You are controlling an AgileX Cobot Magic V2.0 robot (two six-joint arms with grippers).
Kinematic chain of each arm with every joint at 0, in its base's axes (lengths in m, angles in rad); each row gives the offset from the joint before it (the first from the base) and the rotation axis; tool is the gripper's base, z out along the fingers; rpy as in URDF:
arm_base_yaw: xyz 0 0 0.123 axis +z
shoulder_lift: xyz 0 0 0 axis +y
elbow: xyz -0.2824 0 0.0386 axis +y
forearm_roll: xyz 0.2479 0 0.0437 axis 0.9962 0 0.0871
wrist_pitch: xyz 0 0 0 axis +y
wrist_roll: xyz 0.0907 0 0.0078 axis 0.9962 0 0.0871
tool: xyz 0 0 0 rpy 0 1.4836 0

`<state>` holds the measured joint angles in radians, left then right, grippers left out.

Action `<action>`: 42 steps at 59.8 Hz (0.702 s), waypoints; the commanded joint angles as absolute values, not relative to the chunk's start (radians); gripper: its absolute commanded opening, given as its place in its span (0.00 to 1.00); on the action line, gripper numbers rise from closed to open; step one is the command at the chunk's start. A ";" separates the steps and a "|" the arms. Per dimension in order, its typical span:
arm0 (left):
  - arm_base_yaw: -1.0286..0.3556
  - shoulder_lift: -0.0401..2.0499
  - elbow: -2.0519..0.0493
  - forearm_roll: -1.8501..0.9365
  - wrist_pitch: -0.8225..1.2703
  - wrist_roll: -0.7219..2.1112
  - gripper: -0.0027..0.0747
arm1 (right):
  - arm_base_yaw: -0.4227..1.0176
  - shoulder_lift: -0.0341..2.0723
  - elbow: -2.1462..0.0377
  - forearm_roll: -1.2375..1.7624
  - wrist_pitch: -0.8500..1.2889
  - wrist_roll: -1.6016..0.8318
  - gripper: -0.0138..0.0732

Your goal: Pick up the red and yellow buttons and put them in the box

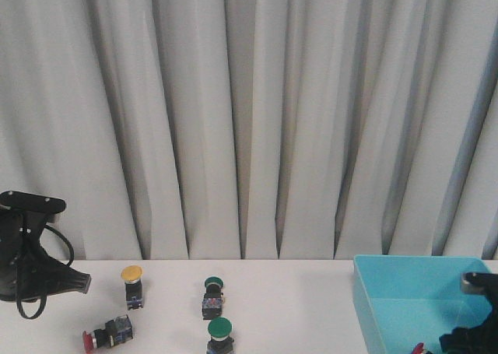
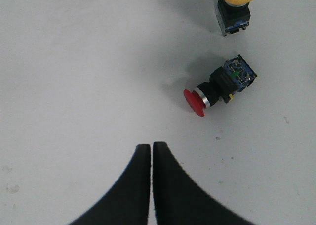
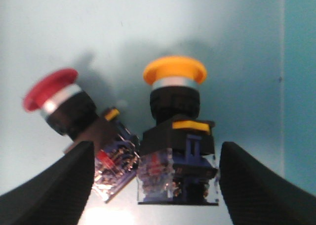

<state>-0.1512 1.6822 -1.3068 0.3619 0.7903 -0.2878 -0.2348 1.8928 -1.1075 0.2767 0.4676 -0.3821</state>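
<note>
Right gripper [image 3: 155,185] open, yellow button [image 3: 175,131] between jaws, inside box [image 3: 237,27].

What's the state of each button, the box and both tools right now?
Left tool: shut, empty.
Right tool: open, over the box.
Red button on the table: lying on its side.
Yellow button on the table: upright.
Two green buttons: on the table.
Box: holds a red button and a yellow button.
</note>
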 commanded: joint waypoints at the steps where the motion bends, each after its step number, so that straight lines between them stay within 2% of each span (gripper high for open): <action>1: -0.152 1.632 -1.327 0.381 0.751 -0.301 0.02 | -0.236 1.759 -1.134 0.321 0.413 -0.404 0.76; 13: -0.152 1.600 -1.329 0.332 0.709 -0.301 0.03 | -0.236 1.553 -1.134 0.500 0.364 -0.566 0.73; 24: -0.152 1.551 -1.331 0.329 0.660 -0.301 0.03 | -0.168 1.366 -1.134 0.653 0.343 -0.830 0.64; 31: -0.152 1.507 -1.331 0.329 0.639 -0.299 0.03 | -0.081 1.257 -1.134 0.680 0.341 -0.917 0.53; 36: -0.152 1.475 -1.331 0.329 0.627 -0.299 0.03 | -0.028 1.189 -1.134 0.679 0.348 -0.923 0.41; 42: -0.152 1.428 -1.331 0.330 0.622 -0.299 0.03 | 0.014 1.102 -1.134 0.679 0.374 -0.920 0.22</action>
<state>-0.1512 1.5042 -1.3056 0.3241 0.6836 -0.2878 -0.0147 1.1931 -1.1075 0.6588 0.4041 -0.9046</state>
